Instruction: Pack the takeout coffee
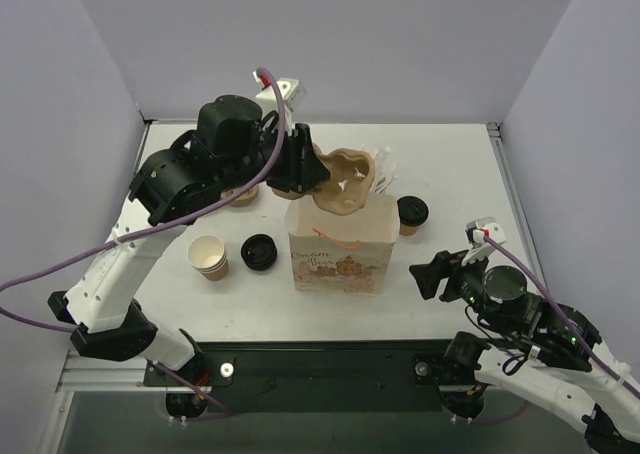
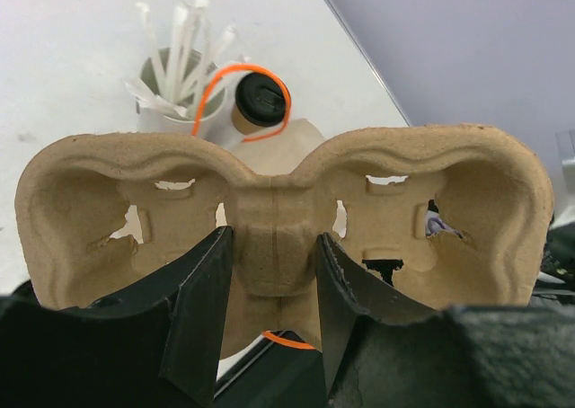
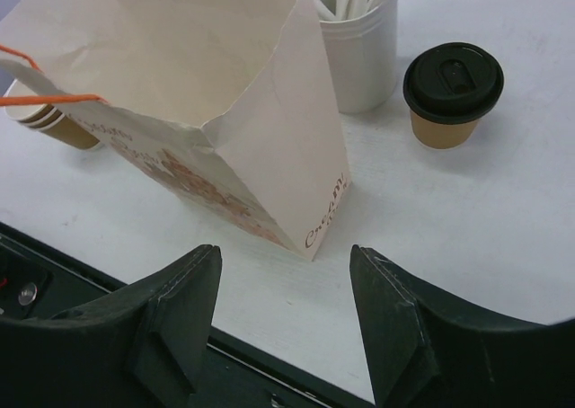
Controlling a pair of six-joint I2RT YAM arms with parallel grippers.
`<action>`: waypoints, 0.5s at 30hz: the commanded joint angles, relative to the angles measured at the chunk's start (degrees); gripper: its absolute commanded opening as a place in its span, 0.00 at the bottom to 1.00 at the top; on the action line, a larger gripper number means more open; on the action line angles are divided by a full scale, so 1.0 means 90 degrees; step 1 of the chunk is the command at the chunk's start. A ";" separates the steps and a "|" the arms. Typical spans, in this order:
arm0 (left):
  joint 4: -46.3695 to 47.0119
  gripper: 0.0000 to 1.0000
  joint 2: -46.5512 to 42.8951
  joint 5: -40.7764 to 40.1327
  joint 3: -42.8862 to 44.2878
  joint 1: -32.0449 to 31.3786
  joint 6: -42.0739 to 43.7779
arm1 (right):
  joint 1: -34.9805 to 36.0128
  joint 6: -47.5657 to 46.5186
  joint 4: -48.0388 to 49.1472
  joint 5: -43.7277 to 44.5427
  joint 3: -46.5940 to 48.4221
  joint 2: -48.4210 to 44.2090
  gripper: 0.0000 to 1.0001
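White tabletop [image 1: 450,179] boxed in by pale lilac walls. Nearest, at lower right of the top view, the right gripper [image 1: 432,274] hangs low with its jaws apart and nothing between them, aimed at the paper bag [image 1: 335,254]. The bag stands upright and open in the middle of the frame. Left of it sit a loose black lid [image 1: 258,252] and a stack of empty cups, apart from each other. The takeout coffee [image 1: 411,214] stands lidded on the table just right of the bag's far corner, outside it and untouched. Above the bag's mouth the left gripper [image 1: 303,167] is clamped on the middle rib of a pulp cup carrier [image 1: 345,179], which is tilted and not yet lowered inside. Farthest back is a white cup of straws [image 2: 166,80]. Packing looks barely begun: the carrier has to be placed, and the coffee has yet to go into the bag
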 commanded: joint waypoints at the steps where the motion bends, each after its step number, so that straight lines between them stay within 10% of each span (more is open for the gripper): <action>1: 0.0364 0.39 -0.0314 0.0253 -0.0473 -0.0166 -0.0497 | 0.0023 0.0674 0.0029 0.0814 0.0383 0.0299 0.59; 15: 0.1761 0.40 -0.0589 0.0870 -0.1345 -0.0166 -0.1200 | 0.0023 0.0832 0.0897 0.1966 0.1507 0.1150 0.59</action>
